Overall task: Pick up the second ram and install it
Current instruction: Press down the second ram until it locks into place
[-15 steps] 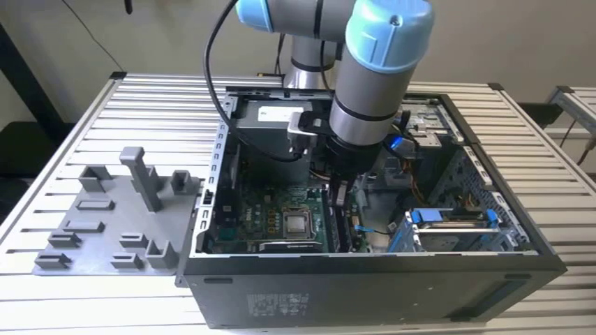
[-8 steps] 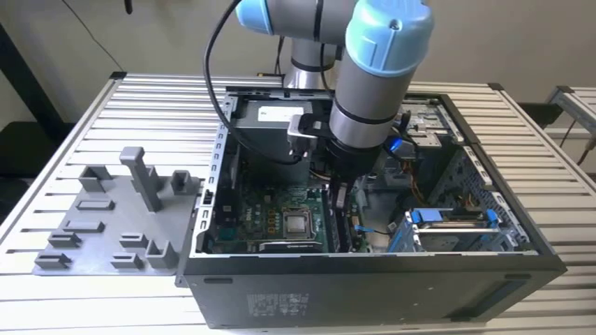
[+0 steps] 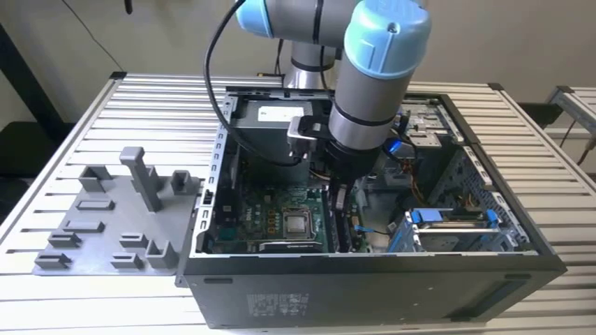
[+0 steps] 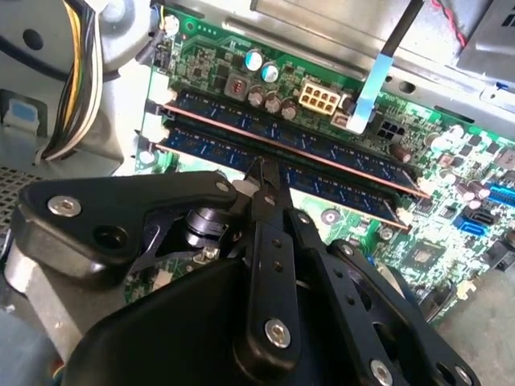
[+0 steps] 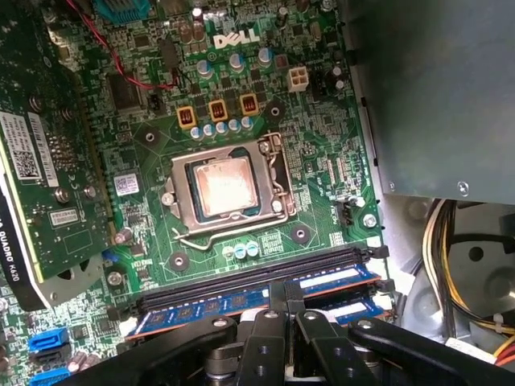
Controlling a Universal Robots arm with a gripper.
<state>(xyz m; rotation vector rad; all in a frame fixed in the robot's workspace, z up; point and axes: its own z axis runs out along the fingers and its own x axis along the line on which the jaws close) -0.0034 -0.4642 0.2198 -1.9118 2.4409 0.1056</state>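
The exterior view looks down from high and in front onto the open computer case (image 3: 373,209), the grey tray (image 3: 112,216) at nine o'clock of it. Both wrist views sit close above the motherboard (image 5: 241,104), looking past the gripper (image 4: 269,173); they share the memory slots (image 4: 322,161).

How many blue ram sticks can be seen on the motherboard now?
2. One ram stick stands in the slot farther from the claw; the second ram stands beside it, with the claw's tips at its edge.
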